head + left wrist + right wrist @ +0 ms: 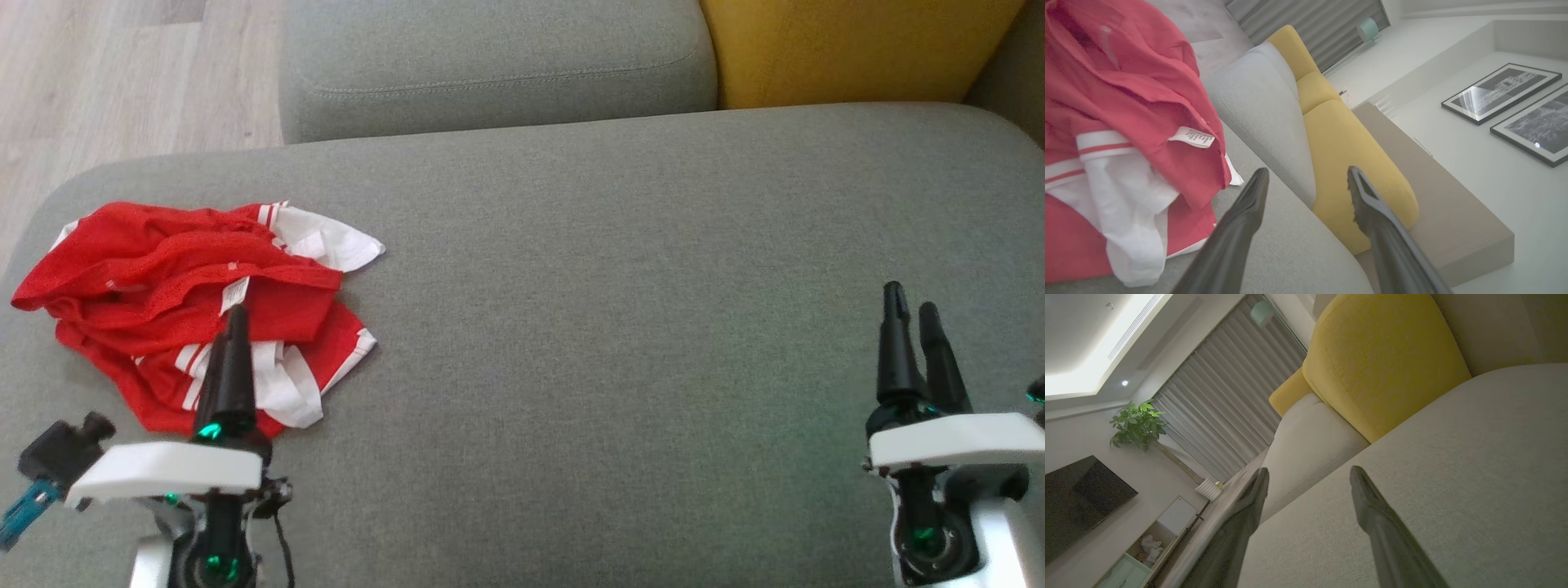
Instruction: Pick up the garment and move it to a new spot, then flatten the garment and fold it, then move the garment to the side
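The garment (188,302) is a red sports piece with white stripes and white panels, lying crumpled at the left end of a grey sofa seat (620,327). My left gripper (233,322) hovers over its near edge, fingers pointing away from me. In the left wrist view the garment (1126,134) fills the left side, a white care label showing, and my left gripper (1308,175) stands open with nothing between its fingers. My right gripper (910,302) stands far to the right over bare seat, open and empty, as the right wrist view (1308,475) confirms.
A grey back cushion (498,65) and a yellow cushion (849,49) rise behind the seat. Wooden floor (106,82) lies beyond the seat's left edge. The seat stretches bare between the garment and my right gripper.
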Robot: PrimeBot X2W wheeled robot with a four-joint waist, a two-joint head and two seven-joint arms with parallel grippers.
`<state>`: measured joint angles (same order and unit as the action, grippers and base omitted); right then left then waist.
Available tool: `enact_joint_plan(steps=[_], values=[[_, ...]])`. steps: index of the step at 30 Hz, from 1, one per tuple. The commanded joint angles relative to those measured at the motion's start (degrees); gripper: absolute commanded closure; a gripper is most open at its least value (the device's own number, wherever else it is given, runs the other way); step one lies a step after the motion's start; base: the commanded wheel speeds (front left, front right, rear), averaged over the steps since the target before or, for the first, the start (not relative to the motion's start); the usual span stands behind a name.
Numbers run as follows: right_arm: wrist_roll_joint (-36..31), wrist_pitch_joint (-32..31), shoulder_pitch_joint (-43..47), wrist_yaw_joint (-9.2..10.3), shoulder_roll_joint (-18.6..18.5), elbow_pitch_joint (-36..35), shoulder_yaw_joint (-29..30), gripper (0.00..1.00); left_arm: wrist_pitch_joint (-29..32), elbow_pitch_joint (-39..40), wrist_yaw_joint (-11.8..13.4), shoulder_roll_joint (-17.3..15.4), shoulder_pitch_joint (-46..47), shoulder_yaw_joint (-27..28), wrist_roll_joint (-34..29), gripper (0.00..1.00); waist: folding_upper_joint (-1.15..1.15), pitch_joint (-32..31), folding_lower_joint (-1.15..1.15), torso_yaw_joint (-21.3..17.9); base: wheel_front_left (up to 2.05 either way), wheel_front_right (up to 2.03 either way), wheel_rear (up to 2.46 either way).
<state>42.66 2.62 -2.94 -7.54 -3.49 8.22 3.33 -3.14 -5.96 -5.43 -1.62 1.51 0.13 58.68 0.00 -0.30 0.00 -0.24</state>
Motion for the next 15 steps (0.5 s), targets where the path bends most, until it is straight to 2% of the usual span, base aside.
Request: enact_joint_plan(steps=[1, 8, 15], values=[[-1.54, 0.95, -3.05, 0.02, -1.04, -2.53, -0.85, 0.00, -0.53, 2.58, 0.28, -0.77, 3.30, 0.61, -1.21, 0.00, 0.00, 0.00, 0.00, -0.03, 0.00, 0.00, 0.00], [-9.03, 2.13, -3.21, 0.03, -1.15, -2.42, -3.11, 0.00, -1.70, 3.83, 1.17, -0.82, 3.47, -2.81, -12.66, 0.00, 0.00, -0.01, 0.00, -0.47, 0.00, 0.00, 0.00], [-16.02, 3.31, -3.34, 0.03, -1.15, -2.52, -4.34, 0.00, -2.86, 4.17, 2.90, -1.98, 3.73, -6.04, -21.05, 0.00, 0.00, -0.02, 0.00, -0.87, 0.00, 0.00, 0.00]])
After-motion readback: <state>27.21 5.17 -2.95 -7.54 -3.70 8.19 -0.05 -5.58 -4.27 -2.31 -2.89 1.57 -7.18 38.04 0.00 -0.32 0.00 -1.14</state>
